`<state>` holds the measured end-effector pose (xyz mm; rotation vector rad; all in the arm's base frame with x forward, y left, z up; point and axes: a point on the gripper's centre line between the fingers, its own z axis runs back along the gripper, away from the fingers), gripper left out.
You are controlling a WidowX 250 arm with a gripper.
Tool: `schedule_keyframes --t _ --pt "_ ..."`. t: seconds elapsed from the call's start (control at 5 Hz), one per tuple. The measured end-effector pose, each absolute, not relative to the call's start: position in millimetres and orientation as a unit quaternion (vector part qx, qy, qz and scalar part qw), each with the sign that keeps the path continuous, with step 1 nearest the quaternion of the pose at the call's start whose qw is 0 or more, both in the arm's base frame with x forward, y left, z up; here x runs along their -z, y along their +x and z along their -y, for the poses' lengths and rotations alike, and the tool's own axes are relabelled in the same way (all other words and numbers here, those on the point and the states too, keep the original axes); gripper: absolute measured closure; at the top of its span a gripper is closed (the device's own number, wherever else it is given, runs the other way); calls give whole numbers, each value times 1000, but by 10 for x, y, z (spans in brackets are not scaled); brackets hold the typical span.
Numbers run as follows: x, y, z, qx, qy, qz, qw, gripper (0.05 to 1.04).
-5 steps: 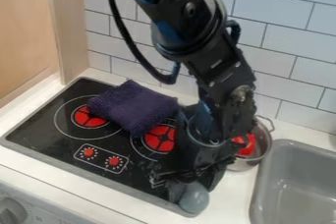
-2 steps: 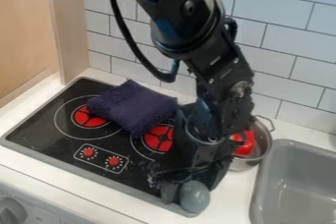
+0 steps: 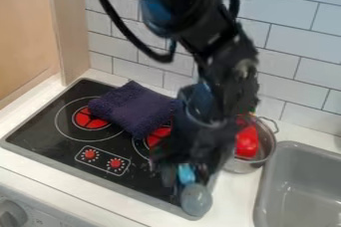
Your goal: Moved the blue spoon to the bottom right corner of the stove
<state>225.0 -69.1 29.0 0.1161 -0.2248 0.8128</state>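
The blue spoon lies at the stove's bottom right corner, its grey-blue round head [image 3: 196, 199] at the edge and its bright blue handle [image 3: 186, 173] running up under the gripper. Over that corner hangs the black gripper [image 3: 188, 175], blurred, its fingers spread open on either side of the handle. The rest of the handle is hidden behind the gripper. The black stove [image 3: 50, 136] has red burner marks, and the arm covers part of its right side.
A folded dark purple cloth [image 3: 136, 109] lies on the back of the stove. Right of the arm stands a metal pot [image 3: 265, 149] holding a red object [image 3: 247, 141]. A grey sink [image 3: 299, 191] is at the right edge.
The gripper's fingers have spread apart, and the arm has risen a little. The spoon's blue handle has come into sight, while its head has stayed about where it was.
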Motion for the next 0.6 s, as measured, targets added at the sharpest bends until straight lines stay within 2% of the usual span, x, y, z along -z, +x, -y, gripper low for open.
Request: schedule_keyframes --t 0.2,0.4,0.6 --pt "-571 2342 713 -381 16 157 911 84" --pt "-773 2345 680 -373 15 190 908 84" --pt "-770 2340 672 -376 15 190 907 84"
